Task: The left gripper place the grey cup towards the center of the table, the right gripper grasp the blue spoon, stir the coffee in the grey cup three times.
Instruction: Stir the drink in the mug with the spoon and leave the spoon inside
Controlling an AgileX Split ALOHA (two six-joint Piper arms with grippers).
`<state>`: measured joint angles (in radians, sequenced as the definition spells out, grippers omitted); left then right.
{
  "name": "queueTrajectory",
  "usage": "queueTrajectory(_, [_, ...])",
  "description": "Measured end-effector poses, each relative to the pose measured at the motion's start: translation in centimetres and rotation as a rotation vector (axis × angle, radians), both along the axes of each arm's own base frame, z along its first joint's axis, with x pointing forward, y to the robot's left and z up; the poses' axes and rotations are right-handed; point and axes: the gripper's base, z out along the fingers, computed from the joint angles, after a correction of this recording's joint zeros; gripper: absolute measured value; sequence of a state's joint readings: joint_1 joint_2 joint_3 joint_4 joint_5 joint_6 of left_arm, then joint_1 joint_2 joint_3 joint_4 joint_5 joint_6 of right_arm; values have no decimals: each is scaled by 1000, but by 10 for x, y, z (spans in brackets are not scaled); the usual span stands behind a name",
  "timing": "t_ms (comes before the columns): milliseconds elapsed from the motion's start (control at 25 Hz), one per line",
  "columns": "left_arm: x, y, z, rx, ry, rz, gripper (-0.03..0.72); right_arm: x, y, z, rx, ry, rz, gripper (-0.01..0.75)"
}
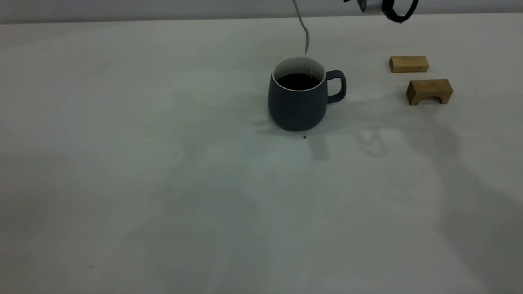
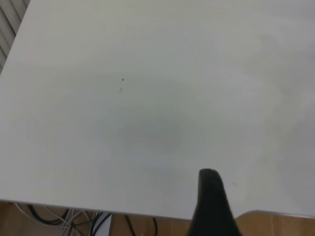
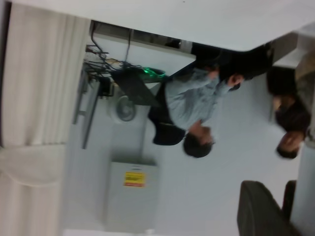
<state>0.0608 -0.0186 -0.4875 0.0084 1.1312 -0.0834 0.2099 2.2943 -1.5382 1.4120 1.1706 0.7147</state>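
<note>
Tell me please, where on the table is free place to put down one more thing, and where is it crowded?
The table is bare left of the grey cup and across the whole front. It is crowded only at the back right: the spoon hangs over the cup, and two wooden blocks lie right of its handle, with a narrow bare strip between.

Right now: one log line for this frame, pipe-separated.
grey cup upright on table, coffee inside | blue spoon hanging just above rim | right gripper mostly out of frame | left gripper over bare table

one grey cup [image 1: 297, 104], one blue spoon [image 1: 303, 29] — two wooden blocks [image 1: 408, 64] (side by side)
</note>
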Motion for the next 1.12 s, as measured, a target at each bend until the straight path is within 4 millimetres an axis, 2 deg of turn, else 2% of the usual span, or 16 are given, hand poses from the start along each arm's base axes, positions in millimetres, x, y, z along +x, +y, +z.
queueTrajectory(280, [0, 0, 0, 0, 0, 0, 585, 6, -1, -57, 48, 110, -78, 118])
queueTrajectory(520, [0, 0, 0, 0, 0, 0, 585, 5, -3, -91, 54, 111, -92, 118])
queueTrajectory(640, [0, 0, 0, -1, 0, 1, 585, 4, -2, -100, 50, 125, -97, 118])
queueTrajectory(920, [0, 0, 0, -1, 0, 1, 585, 7, 9, -108, 130, 173, -189, 118])
queueTrajectory(1120, [0, 0, 0, -1, 0, 1, 585, 11, 6, -112, 131, 178, -222, 118])
